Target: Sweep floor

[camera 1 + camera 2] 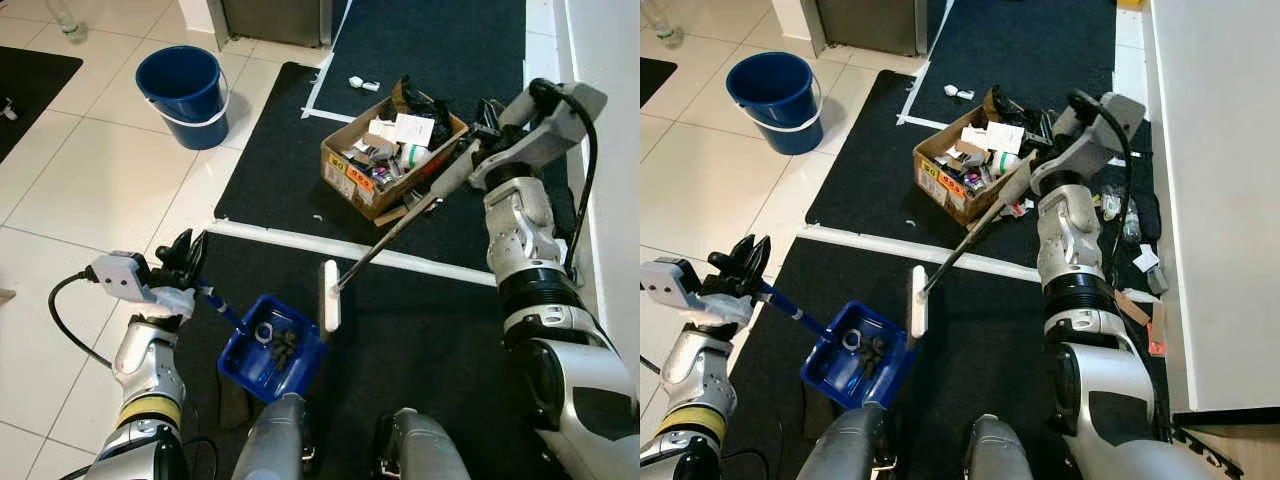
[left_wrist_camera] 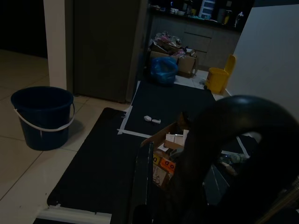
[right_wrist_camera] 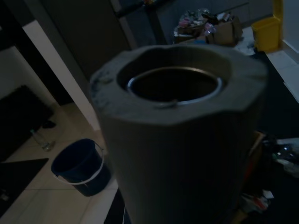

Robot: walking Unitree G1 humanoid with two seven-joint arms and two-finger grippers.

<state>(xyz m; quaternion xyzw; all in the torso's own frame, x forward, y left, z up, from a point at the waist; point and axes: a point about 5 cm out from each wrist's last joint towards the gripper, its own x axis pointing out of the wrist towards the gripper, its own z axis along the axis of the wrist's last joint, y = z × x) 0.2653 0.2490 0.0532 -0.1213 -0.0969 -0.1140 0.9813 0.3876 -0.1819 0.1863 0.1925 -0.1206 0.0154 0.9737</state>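
Note:
A blue dustpan rests on the black mat in front of my feet, with a ring and dark bits inside it. My left gripper is shut on its blue handle. A white broom head stands against the pan's right rim. Its long handle slants up to the right, where my right gripper is shut on the grey foam grip.
An open cardboard box full of rubbish sits on the mat just beyond the broom. A blue bucket stands on the white tiles at the far left. White tape lines cross the mat, and a white wall runs along the right.

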